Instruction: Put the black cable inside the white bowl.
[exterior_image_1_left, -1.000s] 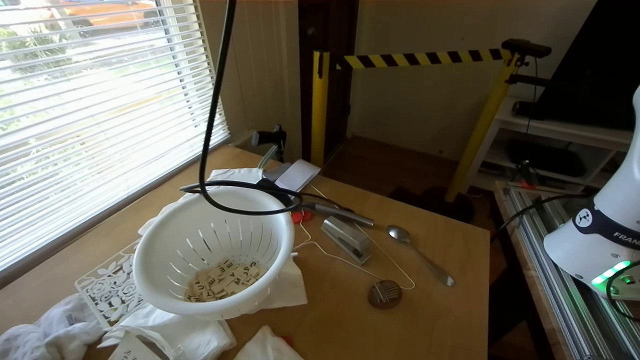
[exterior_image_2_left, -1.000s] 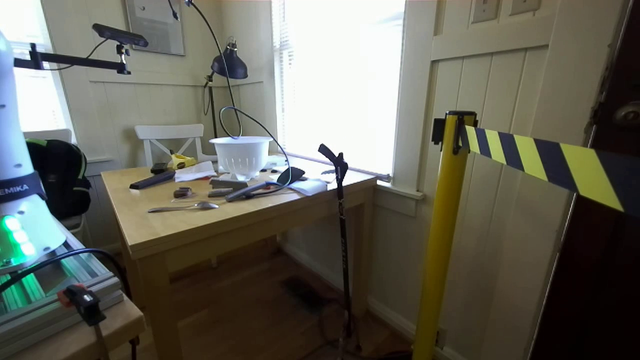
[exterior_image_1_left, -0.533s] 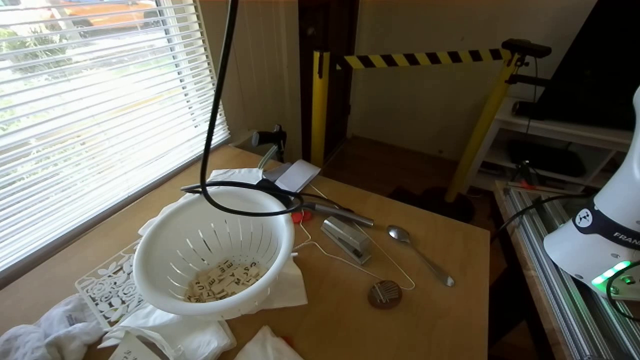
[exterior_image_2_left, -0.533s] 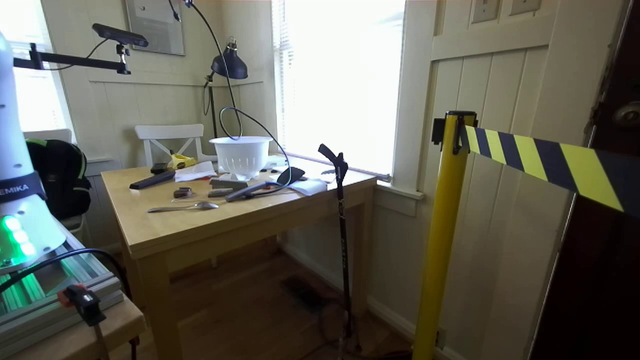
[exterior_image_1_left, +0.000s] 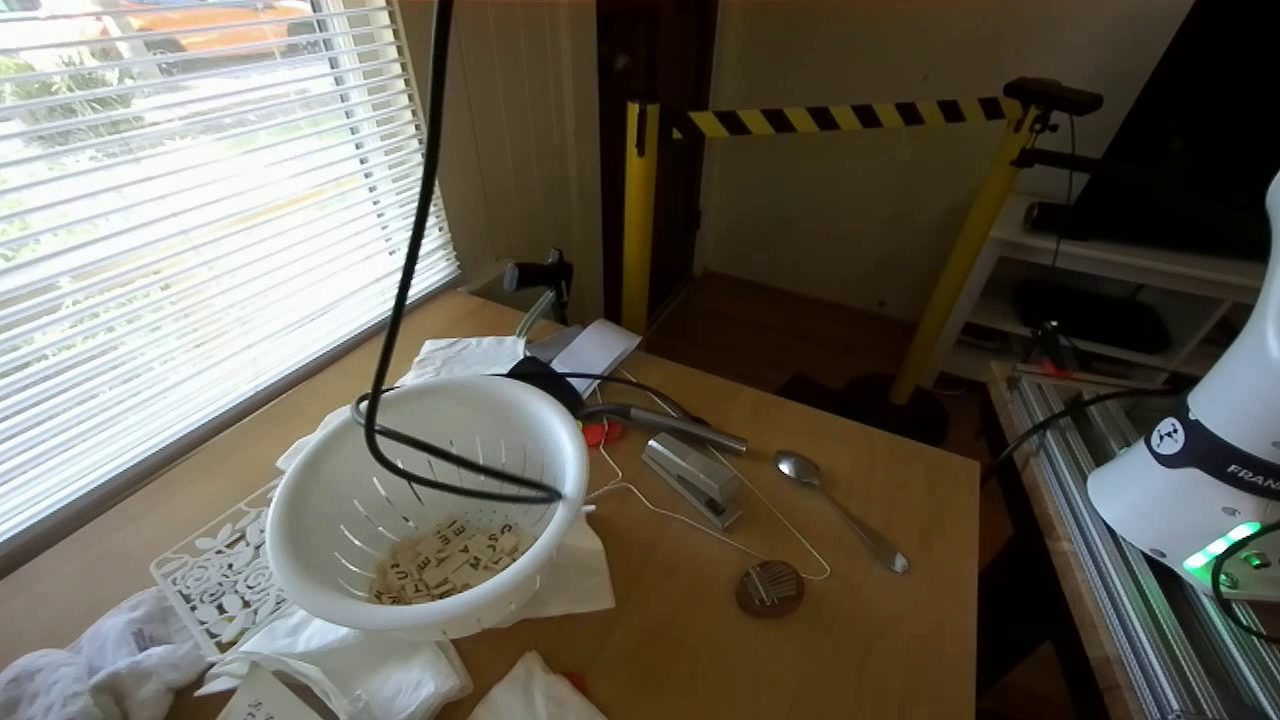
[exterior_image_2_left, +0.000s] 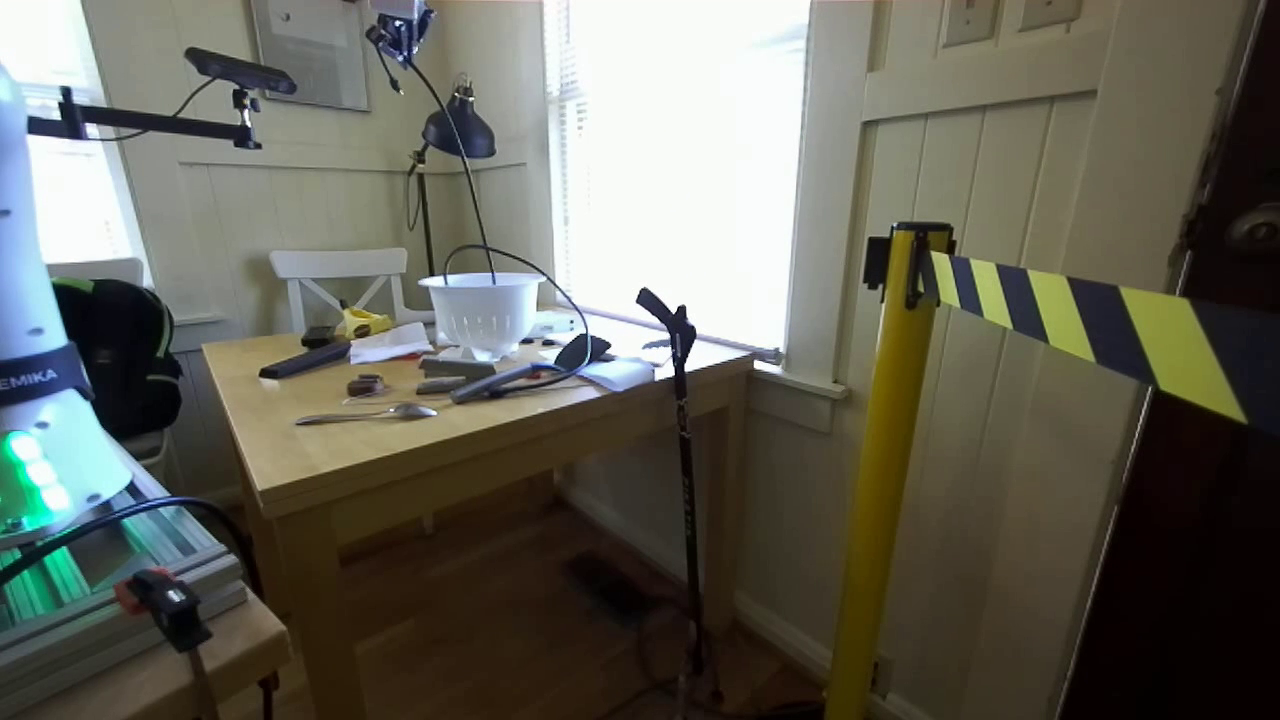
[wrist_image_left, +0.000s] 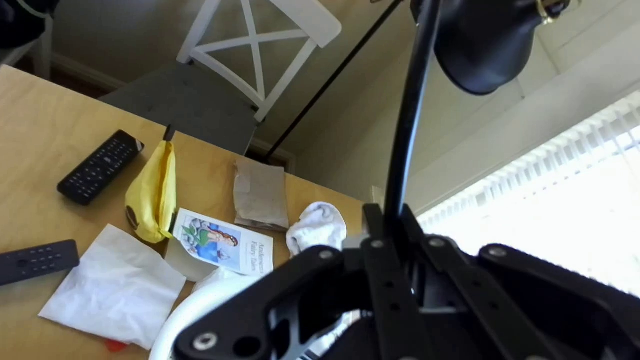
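The black cable (exterior_image_1_left: 433, 130) hangs down in both exterior views (exterior_image_2_left: 462, 148). Its lower loop dips below the rim of the white bowl (exterior_image_1_left: 320, 500), a slotted colander that also shows in an exterior view (exterior_image_2_left: 487, 310). From the loop, the cable arcs over the bowl's far side down to the table. Lettered tiles (exterior_image_1_left: 450, 565) lie in the bowl. My gripper (wrist_image_left: 392, 225) is shut on the cable, which rises from between the fingertips in the wrist view (wrist_image_left: 407, 115). The gripper is above the bowl, partly visible at the top of an exterior view (exterior_image_2_left: 405, 45).
Beside the bowl lie a grey-handled tool (exterior_image_1_left: 680, 428), a stapler (exterior_image_1_left: 693, 480), a spoon (exterior_image_1_left: 840, 510) and a round brown object (exterior_image_1_left: 770, 588). White cloths (exterior_image_1_left: 350, 665) lie around the bowl. Remotes (wrist_image_left: 100, 167), a yellow pouch (wrist_image_left: 152, 195) and a booklet (wrist_image_left: 222, 242) lie farther along the table.
My gripper has come down into view at the top of an exterior view. The cable's loop has dropped from above the bowl's far rim to inside its mouth.
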